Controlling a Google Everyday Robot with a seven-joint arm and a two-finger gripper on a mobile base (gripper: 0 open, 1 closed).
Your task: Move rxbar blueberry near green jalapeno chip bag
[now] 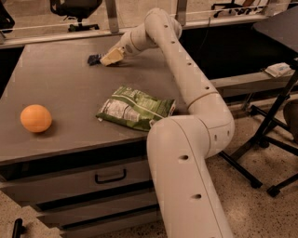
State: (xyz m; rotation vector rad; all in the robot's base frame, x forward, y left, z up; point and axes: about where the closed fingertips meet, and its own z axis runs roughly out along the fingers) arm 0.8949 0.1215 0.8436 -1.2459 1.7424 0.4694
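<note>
You are looking at a grey-brown table (65,88) with drawers below its front edge, one with a dark handle (110,177). It stands on a speckled floor (260,204). Behind it a black office chair (74,8) sits in the background, and to the right you see the black legs of a stand (260,139).

The white arm (186,79) rises from the lower right, bends above the table's right edge and reaches back over the top to the far side. There the gripper (106,59) is down low at the surface, pointing left, with its tip against the rxbar blueberry (94,59). The bar's dark end sticks out to the left of the tip. You cannot tell from here whether the gripper has hold of the bar or only meets it.

The green jalapeno chip bag (136,107) lies flat and crumpled near the table's front right, its white label panel facing up, partly behind the arm's big lower link. It lies well apart from the bar. An orange fruit (36,118) rests alone near the front left edge, well clear of the bag and the bar.
</note>
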